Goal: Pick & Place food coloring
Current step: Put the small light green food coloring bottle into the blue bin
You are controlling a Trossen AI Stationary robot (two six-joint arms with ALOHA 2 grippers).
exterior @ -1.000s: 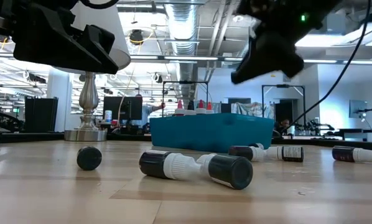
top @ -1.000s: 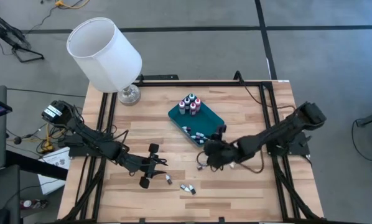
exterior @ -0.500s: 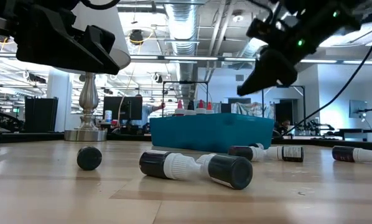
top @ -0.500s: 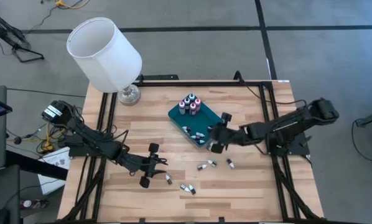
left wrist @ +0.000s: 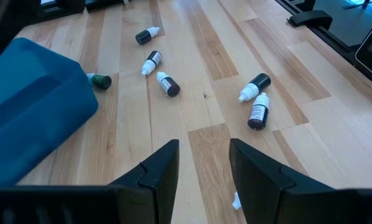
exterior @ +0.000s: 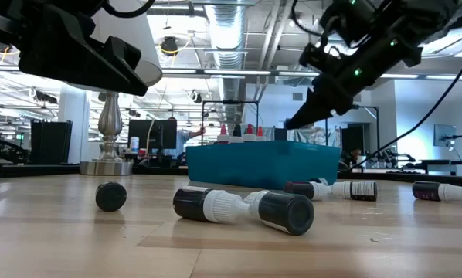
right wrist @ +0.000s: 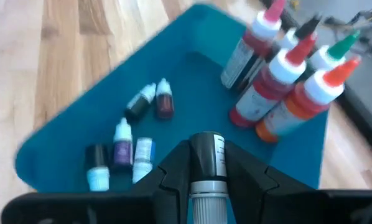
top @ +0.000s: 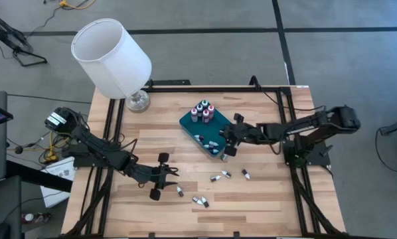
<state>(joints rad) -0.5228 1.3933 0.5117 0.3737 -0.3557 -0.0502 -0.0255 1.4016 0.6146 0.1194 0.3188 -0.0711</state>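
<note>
Small food coloring bottles with whitish caps lie scattered on the wooden table (top: 218, 176) (top: 200, 200) (left wrist: 257, 111) (exterior: 285, 212). Several more lie on their sides in the teal tray (top: 220, 123), among them (right wrist: 120, 144). My right gripper (top: 228, 141) (right wrist: 206, 163) is over the tray's near right part, shut on one bottle. My left gripper (top: 166, 178) (left wrist: 201, 168) hovers open over bare wood near the table's near left, with bottles just beyond it. My right gripper pinches a dark, labelled food coloring bottle (right wrist: 206, 152) between its two fingers (right wrist: 173, 174), at the body just above the whitish collar. The bottle lies along the fingers, dark end pointing outward. It is lifted clear above the tray, with the fingers coming slantwise down from the table's right.
Taller bottles with coloured caps (top: 202, 111) (right wrist: 279, 74) stand upright in the tray's far corner. A lamp with a white shade (top: 111, 56) stands at the far left corner. A black frame rail (top: 288, 139) borders the table. Open wood lies along the near edge.
My right gripper has moved from above the tray's near right corner toward the far edge, ending over the tray. It has kept a bottle between its fingers. My left arm has kept still.
</note>
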